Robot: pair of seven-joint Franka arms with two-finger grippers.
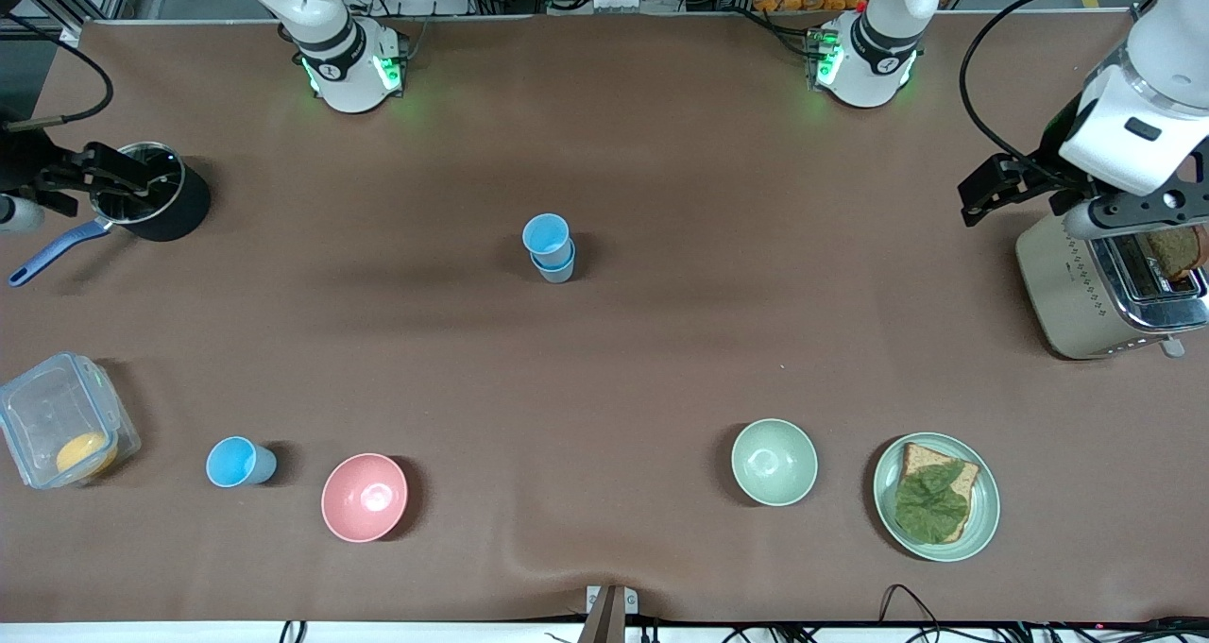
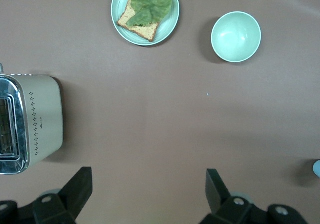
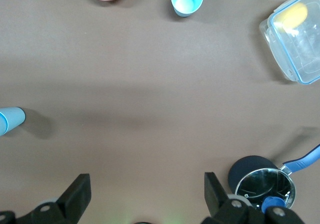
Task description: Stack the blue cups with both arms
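Note:
The two blue cups (image 1: 549, 246) stand nested at the table's middle, the sky blue one inside the paler grey-blue one. They show at the edge of the right wrist view (image 3: 10, 120), and a sliver shows in the left wrist view (image 2: 317, 169). My left gripper (image 1: 1006, 188) is open and empty, high over the left arm's end of the table beside the toaster; its fingers (image 2: 77, 186) stand wide apart. My right gripper (image 1: 90, 176) is open and empty, high by the pot; its fingers (image 3: 77, 189) are also spread.
A more vivid blue third cup (image 1: 238, 462), a pink bowl (image 1: 365, 497) and a clear box (image 1: 61, 431) sit near the front camera. A pale green bowl (image 1: 774, 462), a plate with bread (image 1: 982, 520), a toaster (image 1: 1086, 289) and a black pot (image 1: 161, 194) are also there.

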